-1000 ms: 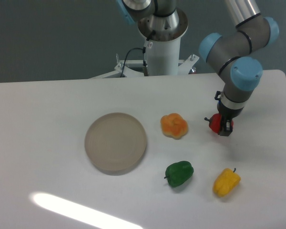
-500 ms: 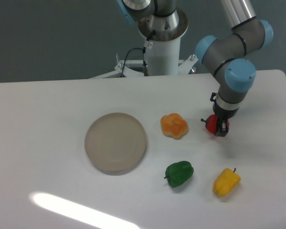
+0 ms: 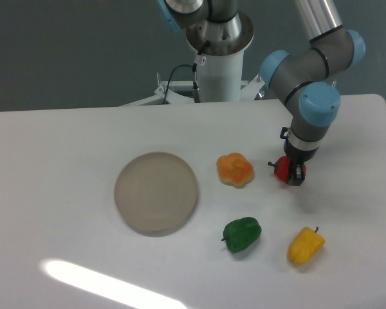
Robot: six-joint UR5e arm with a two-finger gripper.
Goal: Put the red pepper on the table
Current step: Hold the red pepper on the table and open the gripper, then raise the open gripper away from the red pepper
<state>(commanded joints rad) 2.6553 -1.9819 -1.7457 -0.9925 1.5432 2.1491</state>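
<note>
The red pepper point(image 3: 282, 170) is small and glossy, with a dark stem poking left. My gripper point(image 3: 289, 172) points straight down and is shut on it, right of the orange-brown bun. The pepper hangs low over the white table point(image 3: 64, 135); whether it touches the surface I cannot tell. Part of the pepper is hidden behind the fingers.
An orange-brown lobed bun point(image 3: 235, 170) lies just left of the gripper. A green pepper point(image 3: 242, 234) and a yellow pepper point(image 3: 305, 245) lie nearer the front. A round beige-grey plate point(image 3: 156, 192) sits left of centre. The arm's base point(image 3: 217, 45) stands at the back edge.
The gripper has carried the red pepper a short way to the left, toward the orange-brown bun, staying shut on it.
</note>
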